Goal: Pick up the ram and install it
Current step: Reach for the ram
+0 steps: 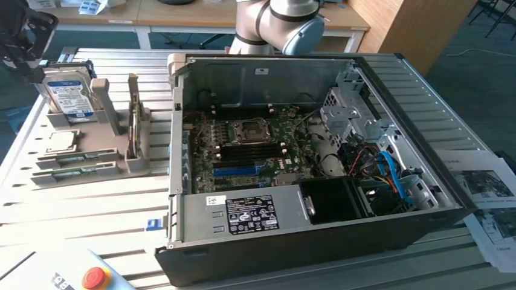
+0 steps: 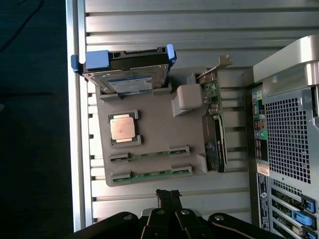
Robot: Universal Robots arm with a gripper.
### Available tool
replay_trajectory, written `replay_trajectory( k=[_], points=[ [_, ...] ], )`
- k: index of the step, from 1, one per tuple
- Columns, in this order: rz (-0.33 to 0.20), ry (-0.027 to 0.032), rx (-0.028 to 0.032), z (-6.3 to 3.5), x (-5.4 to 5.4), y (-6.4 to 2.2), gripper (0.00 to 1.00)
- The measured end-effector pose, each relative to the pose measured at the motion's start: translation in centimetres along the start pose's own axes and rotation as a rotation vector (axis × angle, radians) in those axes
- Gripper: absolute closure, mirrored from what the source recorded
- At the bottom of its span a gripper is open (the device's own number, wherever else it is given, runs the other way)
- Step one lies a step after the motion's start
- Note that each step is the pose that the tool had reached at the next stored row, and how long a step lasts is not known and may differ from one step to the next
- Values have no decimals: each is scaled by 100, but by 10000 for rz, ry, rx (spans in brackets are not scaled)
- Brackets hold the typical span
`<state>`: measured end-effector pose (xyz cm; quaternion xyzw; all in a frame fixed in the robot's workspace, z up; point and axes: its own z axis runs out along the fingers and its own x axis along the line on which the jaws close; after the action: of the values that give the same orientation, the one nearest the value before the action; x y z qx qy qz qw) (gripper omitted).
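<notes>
**Exterior view**
- Table (image 1: pixel 96 211): a slatted metal top, on which a grey holder and an open computer case are set side by side.
- Holder (image 1: pixel 101 143): placed to the exterior view's left of the case. A hard drive (image 1: pixel 69 93) is stood upright in its far slot, a processor chip (image 1: pixel 63 141) is laid flat in a square recess, and an expansion card (image 1: pixel 134 121) is stood on edge.
- Ram: two green sticks are laid flat in parallel slots at the holder's near end. The inner ram stick (image 1: pixel 77 158) is beside the processor chip and the outer ram stick (image 1: pixel 74 173) is at the edge.
- Computer case (image 1: pixel 322 248): laid open. A motherboard (image 1: pixel 274 148) is seen inside, with a power supply (image 1: pixel 250 214) against the near wall.
- Gripper (image 1: pixel 28 63): seen as a dark shape by the hard drive, apart from both sticks.

**Wrist view**
- Gripper (image 2: pixel 168 195): fingers are pressed together and nothing is held. It is hung over the bare table just off the holder's edge.
- Outer ram stick (image 2: pixel 152 174): seated in its slot and nearest the fingertips, but not touched.
- Inner ram stick (image 2: pixel 149 154): seated in the next slot, beside the processor chip (image 2: pixel 123 128).
</notes>
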<state>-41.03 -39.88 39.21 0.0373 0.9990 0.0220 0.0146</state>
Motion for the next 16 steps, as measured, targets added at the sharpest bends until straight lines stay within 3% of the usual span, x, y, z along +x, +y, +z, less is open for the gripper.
replay_trajectory(
  k=[8,16],
  points=[
    [0,0,-1,0,22,-1,90],
    [0,-1,-1,2,26,51,90]
  ],
)
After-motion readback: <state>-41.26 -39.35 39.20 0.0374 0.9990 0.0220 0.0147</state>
